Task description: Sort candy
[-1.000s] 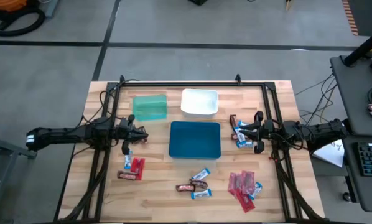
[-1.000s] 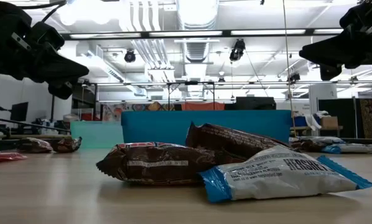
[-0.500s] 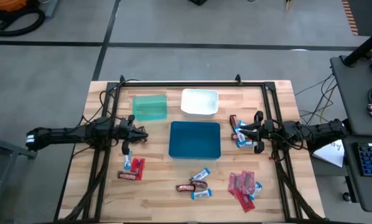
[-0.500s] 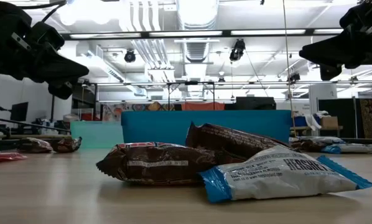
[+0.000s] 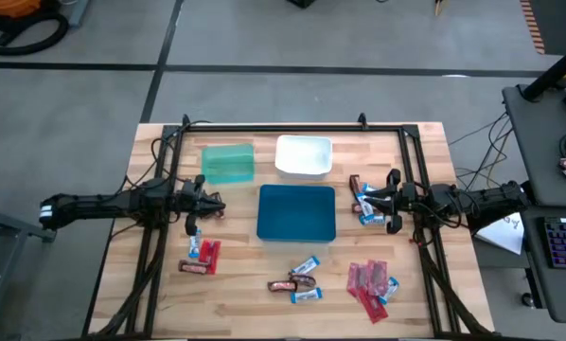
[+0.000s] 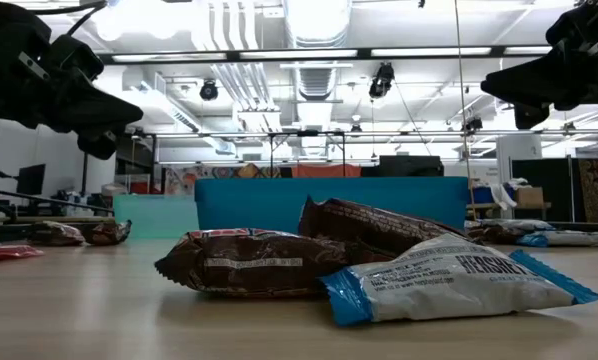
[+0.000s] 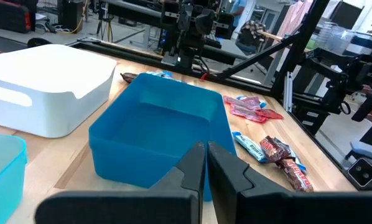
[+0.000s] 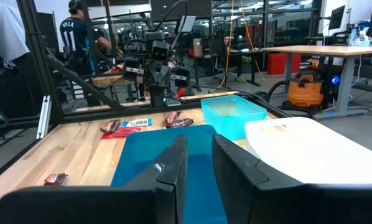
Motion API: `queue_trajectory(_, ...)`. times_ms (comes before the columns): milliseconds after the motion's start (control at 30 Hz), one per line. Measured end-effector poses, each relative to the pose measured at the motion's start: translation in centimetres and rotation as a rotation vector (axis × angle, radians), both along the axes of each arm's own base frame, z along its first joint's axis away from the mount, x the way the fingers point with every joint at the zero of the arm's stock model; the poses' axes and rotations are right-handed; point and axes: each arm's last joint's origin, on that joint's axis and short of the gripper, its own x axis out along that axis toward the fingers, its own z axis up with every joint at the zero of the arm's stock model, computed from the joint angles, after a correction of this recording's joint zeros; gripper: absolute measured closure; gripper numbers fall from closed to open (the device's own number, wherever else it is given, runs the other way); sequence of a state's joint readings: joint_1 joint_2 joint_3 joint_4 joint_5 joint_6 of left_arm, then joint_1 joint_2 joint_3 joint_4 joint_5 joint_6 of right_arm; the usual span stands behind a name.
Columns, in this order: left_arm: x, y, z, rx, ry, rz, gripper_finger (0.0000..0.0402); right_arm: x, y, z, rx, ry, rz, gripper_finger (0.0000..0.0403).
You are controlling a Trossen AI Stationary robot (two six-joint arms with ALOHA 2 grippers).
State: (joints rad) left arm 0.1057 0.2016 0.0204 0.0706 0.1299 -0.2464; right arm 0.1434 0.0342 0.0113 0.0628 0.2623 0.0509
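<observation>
Both my grippers hover empty: left gripper [image 5: 217,206] pinched shut, right gripper [image 5: 366,200] slightly parted, blue tray [image 5: 296,213] between them, candy [image 5: 370,280] scattered nearby.

I'm looking at a pale wooden table [image 5: 245,289] with visible plank stripes, framed by black rails [image 5: 292,129]. Three trays are sitting mid-table — a translucent green tray [image 5: 228,163], a white tray [image 5: 304,155] and a deep blue tray [image 5: 296,212]. The candy is showing three schemes: flat red packets [image 5: 366,281], blue-and-white bars [image 6: 459,282] with dark lettering, and glossy dark brown bars [image 6: 254,262]. Both arms are reading matte black — the floor [image 5: 264,38] is showing grey.
</observation>
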Motion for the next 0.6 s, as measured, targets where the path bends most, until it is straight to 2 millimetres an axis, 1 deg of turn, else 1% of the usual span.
queue_trajectory(67, 0.0, 0.0, 0.5, -0.052, -0.054, 0.005, 0.0400, 0.0, 0.0, 0.0, 0.000, 0.000, 0.000, 0.0335)
queue_trajectory(133, 0.1, 0.0, 1.3, -0.230, -0.128, 0.011, 0.0400, 0.0, 0.0, 0.0, 0.011, -0.002, 0.001, 0.0335)
queue_trajectory(167, 0.0, 0.0, 1.7, -0.336, -0.161, 0.009, 0.0400, 0.0, 0.0, 0.0, 0.037, -0.005, 0.001, 0.0335)
queue_trajectory(200, 0.0, 0.0, 2.0, -0.402, -0.191, 0.008, 0.0400, 0.0, 0.0, 0.0, 0.083, -0.010, 0.003, 0.0335)
queue_trajectory(267, 0.0, 0.1, 2.5, -0.405, -0.242, 0.017, 0.0400, 0.0, 0.0, 0.0, 0.190, -0.023, 0.008, 0.0335)
queue_trajectory(367, 0.0, 0.1, 2.5, -0.340, -0.246, 0.036, 0.0400, 0.0, 0.0, 0.0, 0.298, -0.037, 0.004, 0.0335)
queue_trajectory(467, 0.0, 0.1, 2.5, -0.311, -0.249, 0.043, 0.0400, 0.0, -0.2, 0.0, 0.309, -0.050, -0.047, 0.0335)
queue_trajectory(500, 0.0, 0.2, 2.5, -0.315, -0.254, 0.071, 0.0400, 0.0, -0.2, 0.0, 0.311, -0.053, -0.059, 0.0335)
queue_trajectory(567, 0.0, 0.4, 2.4, -0.356, -0.262, 0.139, 0.0400, 0.0, -0.3, 0.1, 0.317, -0.058, -0.075, 0.0335)
queue_trajectory(600, 0.0, 0.5, 2.4, -0.404, -0.263, 0.160, 0.0400, 0.0, -0.3, 0.1, 0.317, -0.060, -0.081, 0.0335)
